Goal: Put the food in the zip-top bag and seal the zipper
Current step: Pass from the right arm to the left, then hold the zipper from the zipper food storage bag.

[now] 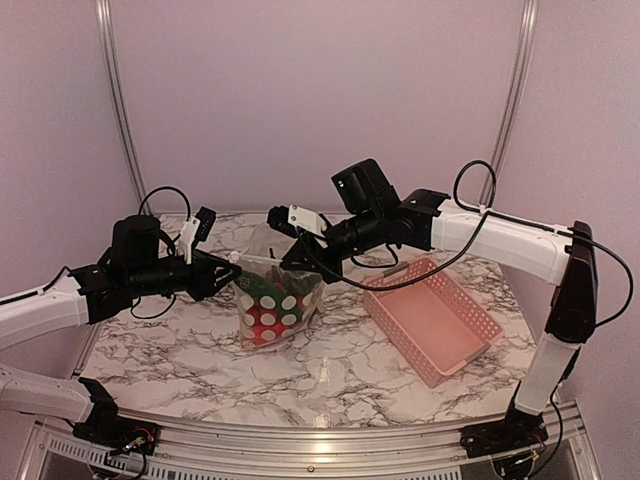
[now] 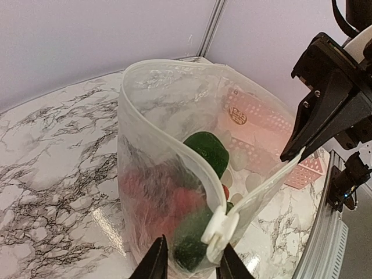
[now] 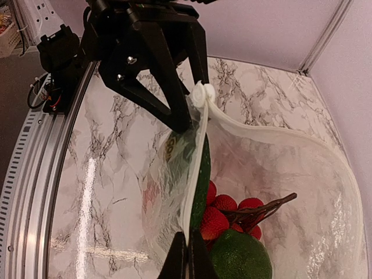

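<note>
Food (image 3: pixel 224 212), little red berries and green toy veggies, sits inside the clear floppy dotted zip-top bag (image 1: pixel 282 300), standing mid-picture on the marble table (image 1: pixel 400 390). The left gripper (image 2: pixel 193 263) is part open around the white plastic slider (image 2: pixel 220 232). The right gripper (image 3: pixel 187 256) pinches the other end of the mouth, fingers together. The bag looks soft, light and saggy, so I think the stiffer zipper strip (image 2: pixel 261 186) is the best place to hold.

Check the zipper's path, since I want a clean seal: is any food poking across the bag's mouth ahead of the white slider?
Nothing visible does. The food sits below the zipper inside the zip-top bag, whose rim runs bare from the white slider to the right fingers.
</note>
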`<act>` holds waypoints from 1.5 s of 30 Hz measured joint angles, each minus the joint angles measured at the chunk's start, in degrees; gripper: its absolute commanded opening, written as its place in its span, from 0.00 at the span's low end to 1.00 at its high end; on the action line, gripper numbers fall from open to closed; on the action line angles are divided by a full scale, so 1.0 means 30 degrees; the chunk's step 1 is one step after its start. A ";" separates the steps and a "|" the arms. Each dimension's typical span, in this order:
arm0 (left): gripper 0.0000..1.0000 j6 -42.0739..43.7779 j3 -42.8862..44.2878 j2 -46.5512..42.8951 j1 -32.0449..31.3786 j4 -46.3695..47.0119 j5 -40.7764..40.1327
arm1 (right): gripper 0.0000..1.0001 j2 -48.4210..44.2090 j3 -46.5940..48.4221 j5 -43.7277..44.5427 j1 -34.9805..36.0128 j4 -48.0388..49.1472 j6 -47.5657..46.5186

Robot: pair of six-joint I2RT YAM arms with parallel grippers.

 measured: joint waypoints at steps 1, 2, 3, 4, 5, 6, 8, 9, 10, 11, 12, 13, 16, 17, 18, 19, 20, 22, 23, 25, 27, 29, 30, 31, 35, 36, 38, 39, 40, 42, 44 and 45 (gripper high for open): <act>0.29 0.0000 0.0000 0.0000 0.0000 0.0058 -0.0015 | 0.00 0.0000 0.0000 0.0000 0.0000 0.0000 0.0000; 0.28 0.0007 0.0000 0.0000 0.0000 0.0117 -0.0022 | 0.00 0.0000 0.0000 0.0007 0.0000 -0.0007 0.0000; 0.27 0.0007 0.0000 0.0000 0.0000 0.0189 -0.0029 | 0.00 0.0000 0.0000 0.0007 0.0000 -0.0007 0.0000; 0.27 0.0007 0.0000 0.0000 0.0000 0.0262 -0.0036 | 0.00 0.0000 0.0000 0.0007 0.0000 -0.0007 0.0000; 0.26 0.0000 0.0000 0.0000 0.0000 0.0306 -0.0036 | 0.00 0.0000 0.0000 0.0007 0.0000 0.0000 0.0000; 0.24 0.0000 0.0000 0.0000 0.0000 0.0342 -0.0044 | 0.00 0.0000 0.0000 0.0015 0.0000 -0.0007 0.0000; 0.20 0.0015 0.0000 0.0000 0.0000 0.0393 -0.0051 | 0.00 0.0000 0.0000 0.0029 0.0000 0.0000 0.0000; 0.18 0.0015 0.0000 0.0000 0.0000 0.0408 -0.0051 | 0.00 0.0000 0.0000 0.0036 0.0000 0.0000 0.0000; 0.16 0.0015 0.0000 0.0000 0.0000 0.0430 -0.0036 | 0.00 0.0000 0.0000 0.0058 0.0000 0.0000 0.0000; 0.14 -0.0022 0.0000 0.0000 0.0000 0.0444 -0.0036 | 0.00 0.0000 0.0000 0.0073 0.0000 0.0000 0.0000; 0.11 0.0015 0.0007 0.0007 0.0000 0.0495 -0.0022 | 0.00 0.0000 0.0000 0.0087 0.0000 0.0000 0.0000; 0.08 0.0029 0.0007 0.0000 0.0000 0.0539 0.0015 | 0.01 0.0000 0.0000 0.0095 0.0000 0.0000 0.0000; 0.03 0.0000 0.0015 0.0007 0.0000 0.0685 0.0036 | 0.12 0.0044 0.0000 0.0146 0.0000 0.0000 0.0029; 0.02 0.0022 0.0022 0.0007 0.0000 0.0692 0.0029 | 0.17 0.0080 0.0000 0.0168 0.0000 0.0000 -0.0007; 0.02 0.0044 0.0029 0.0007 0.0000 0.0685 0.0022 | 0.23 0.0124 0.0007 0.0189 0.0000 -0.0015 -0.0007; 0.01 0.0073 0.0044 0.0007 0.0000 0.0670 0.0015 | 0.27 0.0182 0.0044 0.0204 0.0000 -0.0058 -0.0036; 0.01 0.0109 0.0066 0.0007 0.0000 0.0656 0.0015 | 0.30 0.0277 0.0175 0.0197 0.0000 -0.0168 -0.0117; 0.00 0.0277 0.0117 0.0000 0.0000 0.0597 -0.0058 | 0.31 0.0750 0.1071 0.0124 0.0015 -0.0619 -0.0364; 0.00 0.0408 0.0168 -0.0029 0.0000 0.0495 -0.0182 | 0.31 0.0896 0.1370 0.0117 0.0029 -0.0663 -0.0401; 0.00 0.0699 0.0197 -0.0226 0.0000 0.0226 -0.0430 | 0.32 0.1370 0.2506 0.0087 0.0095 -0.1078 -0.0634; 0.00 0.1013 0.0204 -0.0546 0.0000 -0.0036 -0.0729 | 0.33 0.1851 0.3789 0.0073 0.0248 -0.1180 -0.0816; 0.00 0.1246 0.0233 -0.0794 0.0000 -0.0240 -0.0925 | 0.36 0.2193 0.4809 0.0066 0.0532 -0.1173 -0.1005; 0.00 0.1370 0.0248 -0.0911 0.0000 -0.0277 -0.0998 | 0.38 0.2331 0.5144 0.0051 0.0678 -0.1158 -0.1035; 0.00 0.1479 0.0262 -0.0991 0.0000 -0.0313 -0.1078 | 0.40 0.2535 0.5566 0.0029 0.0845 -0.1173 -0.1071; 0.00 0.1851 0.0262 -0.1275 -0.0007 -0.0648 -0.1392 | 0.48 0.3599 0.6594 -0.0029 0.1450 -0.1013 -0.1027; 0.00 0.1945 0.0262 -0.1355 -0.0007 -0.0750 -0.1501 | 0.48 0.3825 0.6681 -0.0029 0.1530 -0.1020 -0.0976; 0.00 0.2076 0.0262 -0.1552 -0.0036 -0.0940 -0.1647 | 0.48 0.4371 0.6849 -0.0015 0.1632 -0.0998 -0.0940; 0.00 0.2120 0.0262 -0.1668 -0.0044 -0.1035 -0.1705 | 0.48 0.4656 0.6936 -0.0015 0.1639 -0.1013 -0.0889; 0.00 0.2157 0.0262 -0.1770 -0.0044 -0.1093 -0.1785 | 0.48 0.4932 0.7082 0.0000 0.1647 -0.1020 -0.0823; 0.00 0.2288 0.0262 -0.2047 -0.0051 -0.1202 -0.1916 | 0.48 0.5377 0.7322 0.0000 0.1661 -0.1020 -0.0554; 0.00 0.2404 0.0262 -0.2288 -0.0058 -0.1239 -0.2018 | 0.46 0.5683 0.7577 0.0000 0.1676 -0.1005 -0.0335; 0.00 0.2433 0.0262 -0.2361 -0.0058 -0.1239 -0.2047 | 0.45 0.5785 0.7745 -0.0007 0.1676 -0.1013 -0.0168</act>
